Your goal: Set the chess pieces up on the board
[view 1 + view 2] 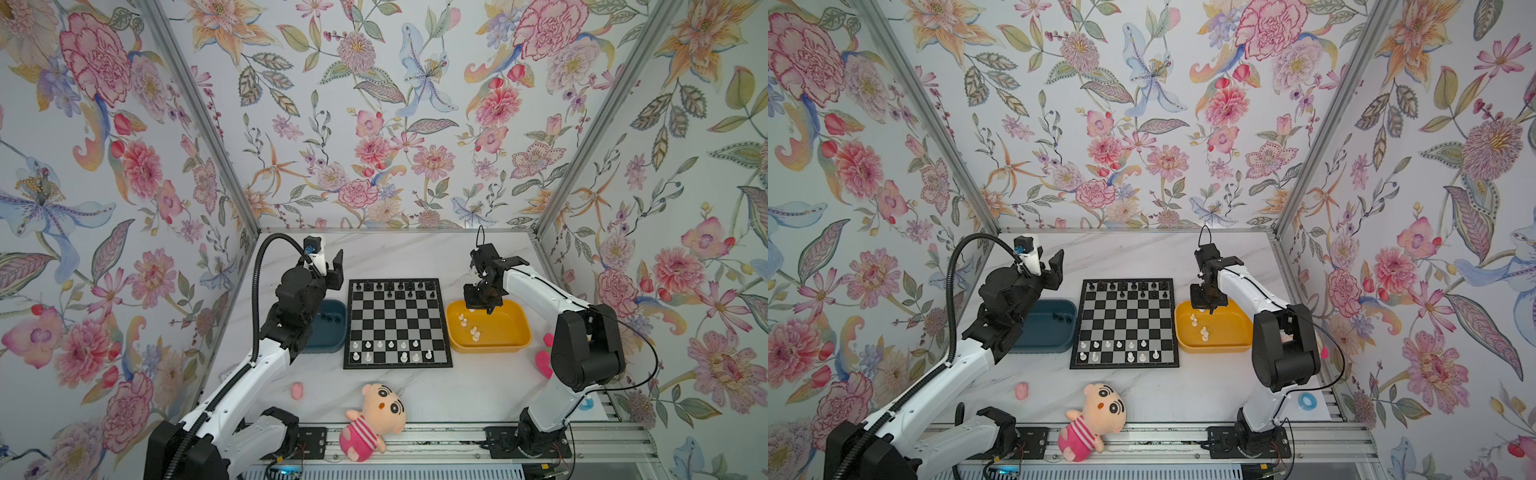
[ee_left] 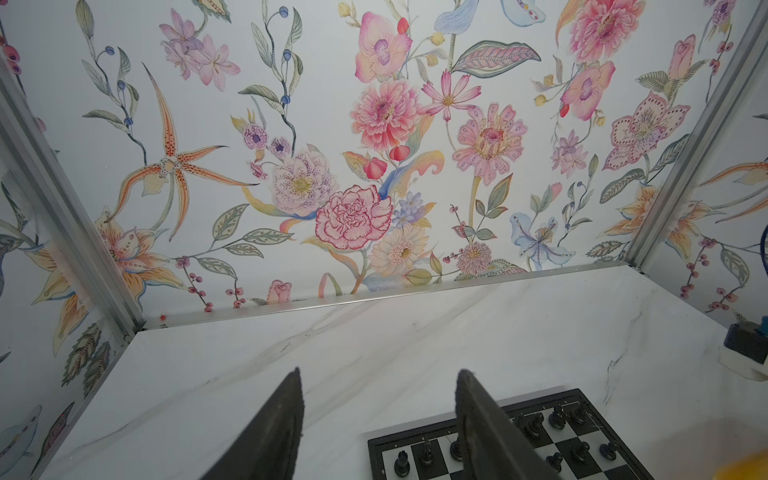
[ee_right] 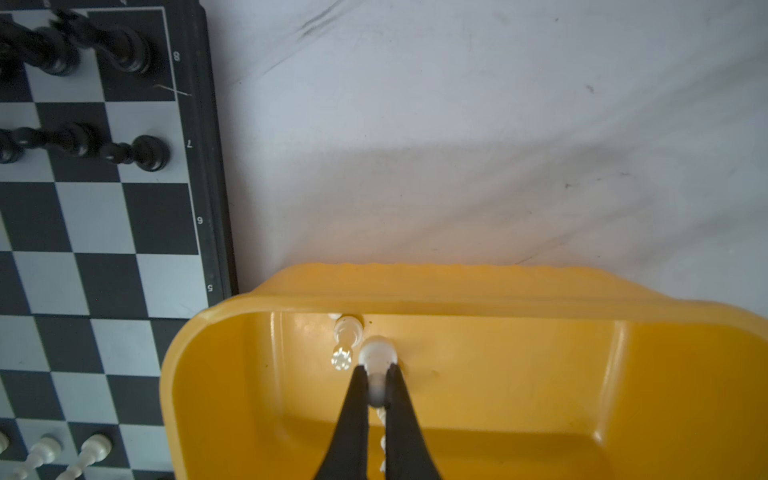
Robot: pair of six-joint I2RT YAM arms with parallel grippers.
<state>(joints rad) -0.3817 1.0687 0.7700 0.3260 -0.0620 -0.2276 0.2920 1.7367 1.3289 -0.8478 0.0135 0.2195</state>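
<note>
Right wrist: right gripper [image 3: 376,372] clenched a white piece [image 3: 376,355] w/ its tips in yellow tray [image 3: 457,286]; risk was it twisting out on lift, knocking neighbour pc [image 3: 348,330]; left gripper [image 2: 380,372] gaped, empty.

Marble table [image 1: 415,253] carries the board [image 1: 397,324], blue tray [image 1: 330,337], yellow tray [image 1: 500,328], plush doll [image 1: 372,419], and a pink lump [image 1: 296,390], perhaps a toy.

— What sort of place are you running this in?
— You're in a lab test booth, not a home. Ahead of your left gripper [image 2: 380,371] jaws, a floral wall [image 2: 374,145] meets a marble table [image 2: 374,332] between aluminium posts [image 2: 70,220]. Behind the jaws, base plates [image 1: 500,441] are bolted to a rail [image 1: 436,436].
</note>
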